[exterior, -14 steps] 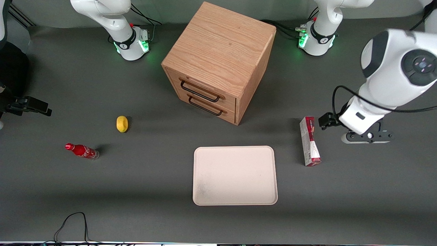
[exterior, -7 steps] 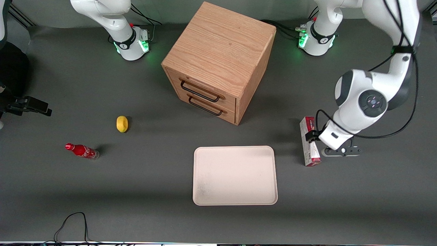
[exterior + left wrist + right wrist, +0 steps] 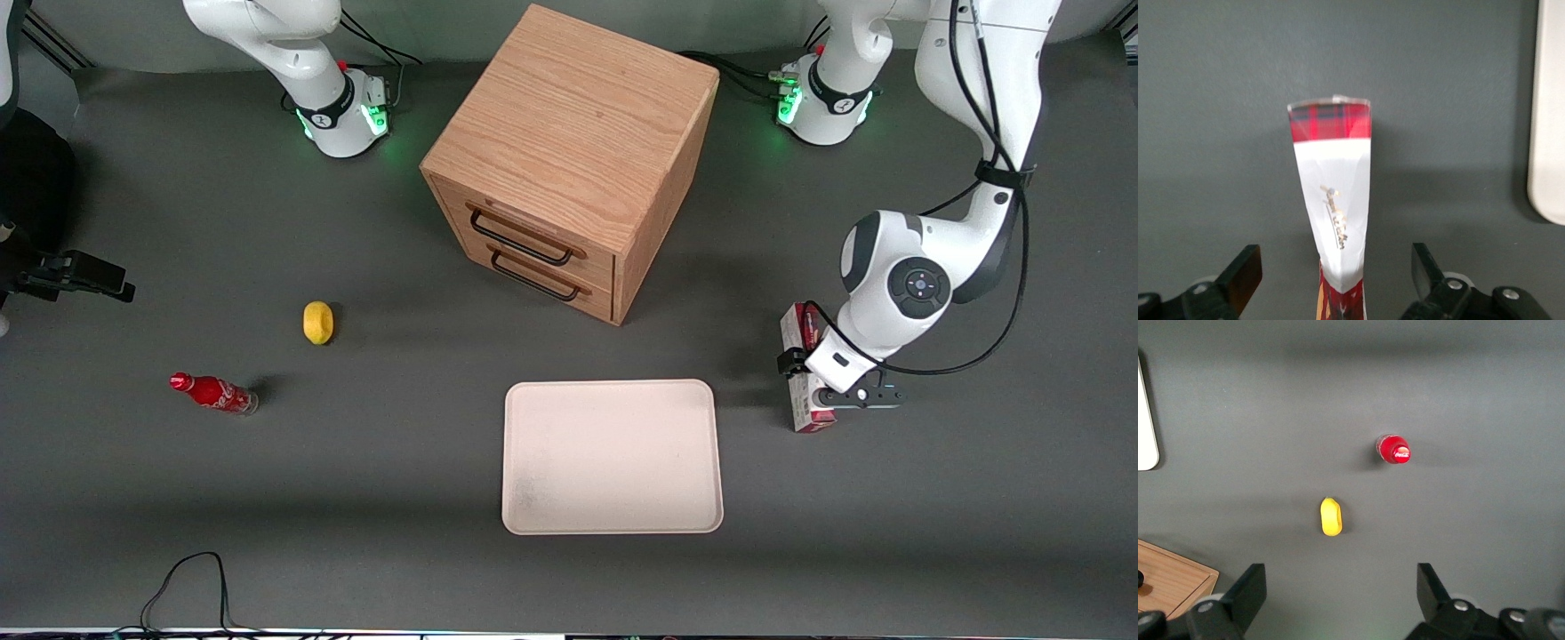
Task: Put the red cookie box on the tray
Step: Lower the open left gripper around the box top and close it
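Observation:
The red cookie box (image 3: 796, 327) lies flat on the dark table, beside the tray (image 3: 612, 526), toward the working arm's end. It is a long slim carton with red ends and white printed sides. My gripper (image 3: 816, 380) hovers low over the half of the box nearer the front camera, open. In the left wrist view the box (image 3: 1333, 193) runs lengthwise between the two black fingers (image 3: 1245, 277), with a clear gap on each side, and the gripper (image 3: 1335, 270) touches nothing. The cream tray's rounded rim (image 3: 1548, 133) also shows there. The tray holds nothing.
A wooden two-drawer cabinet (image 3: 569, 160) stands farther from the front camera than the tray. A yellow lemon (image 3: 317, 322) and a small red soda bottle (image 3: 213, 392) lie toward the parked arm's end. A black cable (image 3: 191, 578) loops at the table's front edge.
My arm has swung in and come down, from beside the box to right over it. The box, the tray and everything else have stayed put.

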Robot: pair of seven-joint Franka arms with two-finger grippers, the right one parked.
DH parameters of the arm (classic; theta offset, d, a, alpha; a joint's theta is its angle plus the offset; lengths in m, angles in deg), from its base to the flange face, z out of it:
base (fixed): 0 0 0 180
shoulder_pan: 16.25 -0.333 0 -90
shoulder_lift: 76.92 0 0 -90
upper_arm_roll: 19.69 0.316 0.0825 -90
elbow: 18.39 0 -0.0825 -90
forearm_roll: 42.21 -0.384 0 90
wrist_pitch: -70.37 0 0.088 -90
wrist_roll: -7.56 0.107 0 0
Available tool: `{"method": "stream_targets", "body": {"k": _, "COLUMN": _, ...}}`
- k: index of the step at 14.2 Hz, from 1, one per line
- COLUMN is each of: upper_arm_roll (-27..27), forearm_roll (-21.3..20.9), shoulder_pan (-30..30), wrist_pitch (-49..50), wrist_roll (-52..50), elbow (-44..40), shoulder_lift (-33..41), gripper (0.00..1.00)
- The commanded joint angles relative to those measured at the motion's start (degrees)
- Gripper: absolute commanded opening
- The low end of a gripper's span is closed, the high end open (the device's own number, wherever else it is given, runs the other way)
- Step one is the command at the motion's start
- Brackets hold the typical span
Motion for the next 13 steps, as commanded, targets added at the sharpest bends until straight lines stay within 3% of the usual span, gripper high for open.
{"method": "stream_targets", "body": {"k": 1, "upper_arm_roll": 0.17, "forearm_roll": -0.73, "shoulder_pan": 0.18, "wrist_pitch": -1.11, "wrist_roll": -0.31, "elbow": 2.90, "shoulder_lift": 1.84, "gripper": 0.99}}
{"method": "stream_targets", "body": {"k": 6, "upper_arm_roll": -0.01, "forearm_roll": -0.73, "shoulder_pan": 0.36, "wrist_pitch": 0.39, "wrist_roll": -1.97, "elbow": 2.82, "shoulder_lift": 2.99, "gripper": 0.33}}
{"method": "stream_targets", "body": {"k": 9, "upper_arm_roll": -0.01, "forearm_roll": -0.73, "shoulder_pan": 0.62, "wrist_pitch": 1.44, "wrist_roll": -2.86, "elbow": 2.29, "shoulder_lift": 3.07, "gripper": 0.07}}
{"method": "stream_targets", "body": {"k": 10, "upper_arm_roll": -0.01, "forearm_roll": -0.73, "shoulder_pan": 0.71, "wrist_pitch": 1.44, "wrist_roll": -3.12, "elbow": 2.29, "shoulder_lift": 3.07, "gripper": 0.00}}
{"method": "stream_targets", "body": {"k": 13, "upper_arm_roll": -0.01, "forearm_roll": -0.73, "shoulder_pan": 0.71, "wrist_pitch": 1.44, "wrist_roll": -3.30, "elbow": 2.29, "shoulder_lift": 3.07, "gripper": 0.00}}
